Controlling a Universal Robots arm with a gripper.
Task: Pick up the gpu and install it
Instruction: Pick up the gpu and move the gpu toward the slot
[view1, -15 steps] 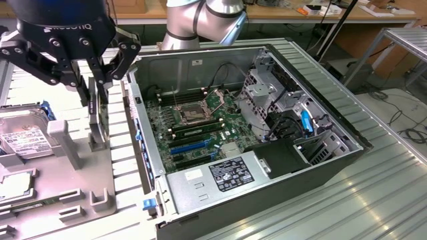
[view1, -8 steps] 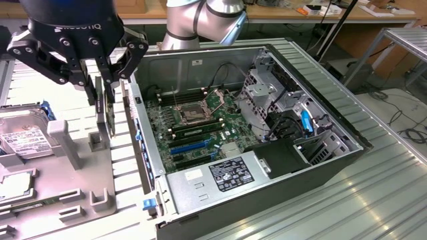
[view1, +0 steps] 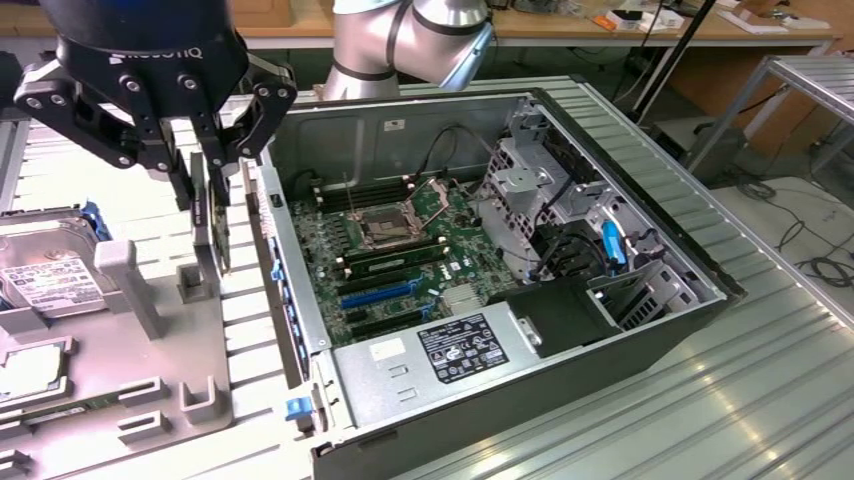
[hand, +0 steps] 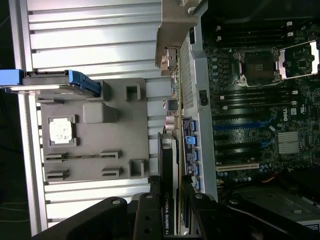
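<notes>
My gripper (view1: 207, 185) (hand: 170, 189): I am holding the gpu. My two black fingers are closed on its broad sides, one on each side.
Writing on me: white letters on my black body say "ROBOTIQ". They are upright in the exterior view.
gpu (view1: 207, 235) (hand: 166, 160): a thin dark card, standing up on its edge. It is over the gray tray, just beside the outside wall of the computer case. Its low end is right at a small gray post on the tray. I cannot tell if it touches the post.
Writing on the gpu: white letters on its edge say "NVIDIA QUADRO". After that come more letters that I cannot read.
Gray tray (view1: 134, 380) (hand: 125, 145): it lies on the silver table (view1: 747, 400), at the exterior view's left of the case.
Hard drive (view1: 47, 280) (hand: 50, 82): a silver box on the tray with blue side pieces. Its white label has print too small to read.
Chip (hand: 62, 131): a square silver chip sits in a pocket of the tray.
Computer case (view1: 561, 395): it lies open.
Motherboard (view1: 400, 250) (hand: 250, 100): green, inside the case, with blue and black slots.
Power box (view1: 454, 350): silver, with a black label and tiny white print I cannot read.
</notes>
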